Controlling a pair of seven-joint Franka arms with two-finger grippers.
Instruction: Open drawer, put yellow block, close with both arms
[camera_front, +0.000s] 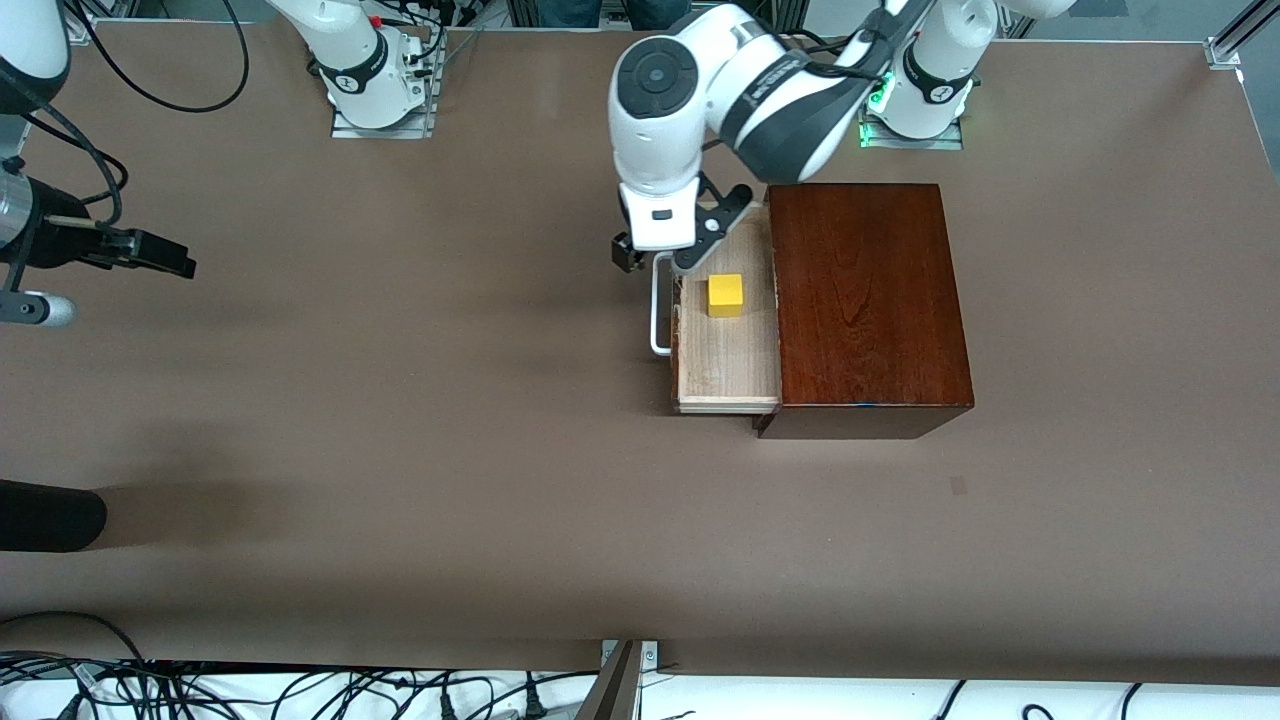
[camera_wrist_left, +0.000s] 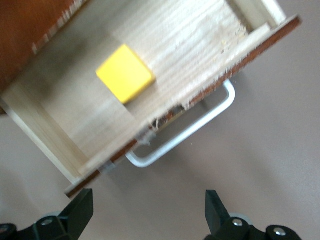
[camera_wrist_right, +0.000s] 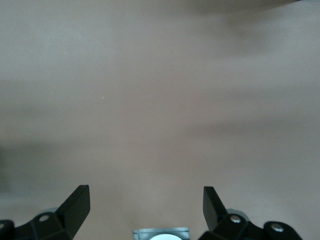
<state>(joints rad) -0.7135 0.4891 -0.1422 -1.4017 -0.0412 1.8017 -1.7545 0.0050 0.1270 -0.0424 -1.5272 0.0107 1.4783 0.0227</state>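
The drawer (camera_front: 730, 360) stands pulled out of the dark reddish-brown wooden box (camera_front: 865, 300) toward the right arm's end of the table. The yellow block (camera_front: 725, 295) lies inside on the pale tray floor. In the left wrist view the block (camera_wrist_left: 125, 73) rests flat in the drawer (camera_wrist_left: 65, 125), apart from the white bar handle (camera_wrist_left: 190, 132). My left gripper (camera_front: 657, 260) hovers open and empty over the handle (camera_front: 658, 315), its fingers wide apart (camera_wrist_left: 149, 215). My right gripper (camera_front: 170, 255) waits open and empty (camera_wrist_right: 146, 207) over bare table at the right arm's end.
The brown tabletop (camera_front: 420, 420) stretches wide between the drawer and the right gripper. A dark rounded object (camera_front: 50, 515) pokes in at the right arm's end, nearer the front camera. Cables (camera_front: 200, 690) run along the near table edge.
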